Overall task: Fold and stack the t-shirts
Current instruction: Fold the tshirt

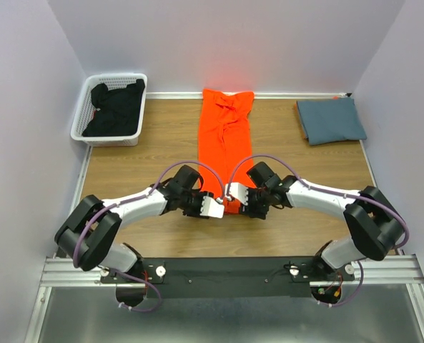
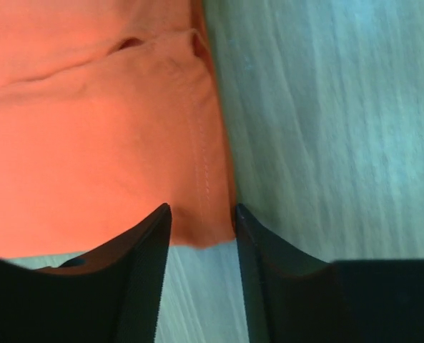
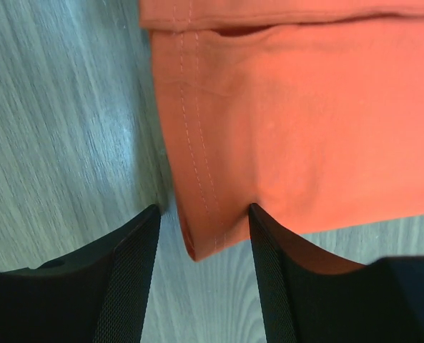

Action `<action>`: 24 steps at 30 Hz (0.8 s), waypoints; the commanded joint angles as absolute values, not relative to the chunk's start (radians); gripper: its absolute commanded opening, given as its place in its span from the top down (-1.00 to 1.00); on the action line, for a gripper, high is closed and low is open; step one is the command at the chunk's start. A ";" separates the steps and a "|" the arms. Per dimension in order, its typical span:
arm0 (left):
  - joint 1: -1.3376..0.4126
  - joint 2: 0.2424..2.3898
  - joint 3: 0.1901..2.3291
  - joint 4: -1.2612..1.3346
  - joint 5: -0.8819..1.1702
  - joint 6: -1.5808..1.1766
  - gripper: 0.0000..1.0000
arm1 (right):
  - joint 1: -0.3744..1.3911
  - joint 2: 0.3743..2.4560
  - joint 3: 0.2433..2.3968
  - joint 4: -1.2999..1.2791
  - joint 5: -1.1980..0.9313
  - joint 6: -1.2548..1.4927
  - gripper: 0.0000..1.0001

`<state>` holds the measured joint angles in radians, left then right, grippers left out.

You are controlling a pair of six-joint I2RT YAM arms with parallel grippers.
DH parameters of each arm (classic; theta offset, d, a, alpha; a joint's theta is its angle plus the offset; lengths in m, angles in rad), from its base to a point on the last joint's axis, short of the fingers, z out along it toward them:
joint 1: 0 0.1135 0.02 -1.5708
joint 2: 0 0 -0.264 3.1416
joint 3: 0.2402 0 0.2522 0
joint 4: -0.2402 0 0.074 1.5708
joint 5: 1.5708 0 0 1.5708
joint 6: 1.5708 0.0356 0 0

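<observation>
The left gripper (image 2: 201, 214) is standing with its jaws part-way apart, straddling the near left corner of the orange t-shirt (image 1: 224, 136). One finger is resting over the cloth and the other on bare wood just outside the stitched hem, and nothing is being pinched yet. The right gripper (image 3: 204, 214) is doing the same at the orange t-shirt's near right corner, jaws spread around the hem with the cloth lying loose between them. The orange t-shirt is lying folded into a long narrow strip on the wooden table (image 1: 147, 164), running away from the arms toward the far wall. Well off to the right of its far end, the blue-grey t-shirt (image 1: 331, 120) is sitting folded into a small rectangle. To the left of that far end, a white basket (image 1: 104, 141) is holding a heap of dark cloth (image 1: 115, 111).
</observation>
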<state>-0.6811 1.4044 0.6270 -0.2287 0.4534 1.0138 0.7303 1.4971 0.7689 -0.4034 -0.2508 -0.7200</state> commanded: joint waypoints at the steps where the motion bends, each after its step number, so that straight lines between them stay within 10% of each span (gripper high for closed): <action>1: -0.687 1.466 0.644 -0.239 0.373 1.014 0.08 | 0.745 1.528 0.710 -0.362 -0.198 -0.767 -0.19; 13: -0.712 1.393 0.656 -0.350 0.413 1.060 0.90 | 0.801 1.477 0.664 -0.386 -0.184 -0.712 0.99; 24: -0.782 1.210 0.669 -0.554 0.502 0.996 1.00 | 0.857 1.307 0.701 -0.589 -0.252 -0.577 0.99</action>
<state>-0.7631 1.2831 0.6621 -0.4351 0.4446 1.0340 0.8497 1.3437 0.6849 -0.4515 -0.2276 -0.6327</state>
